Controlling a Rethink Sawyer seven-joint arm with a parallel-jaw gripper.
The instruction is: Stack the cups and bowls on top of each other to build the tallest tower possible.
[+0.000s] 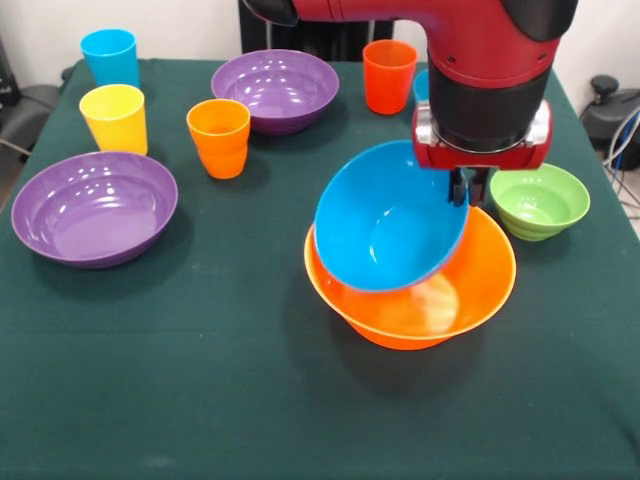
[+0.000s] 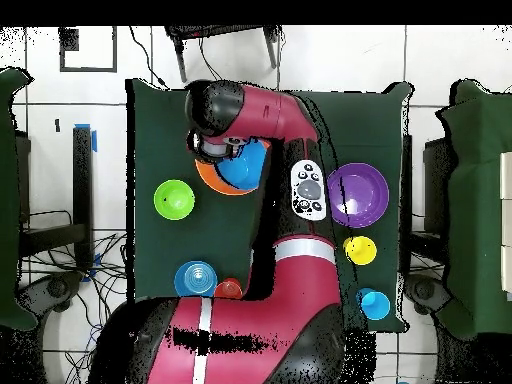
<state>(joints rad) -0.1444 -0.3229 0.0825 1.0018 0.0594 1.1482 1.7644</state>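
So far, barely begun: gripper (image 1: pixel 462 188) pinches the deep blue bowl (image 1: pixel 390 220) by its rim, tilted over the large orange bowl (image 1: pixel 425 300) at right-centre of the desk (image 1: pixel 200 380). Purple bowls, green bowl (image 1: pixel 540 202) and cups remain unstacked.

Glossy red arm (image 1: pixel 480 30) with a black wrist collar and silver-edged red flange
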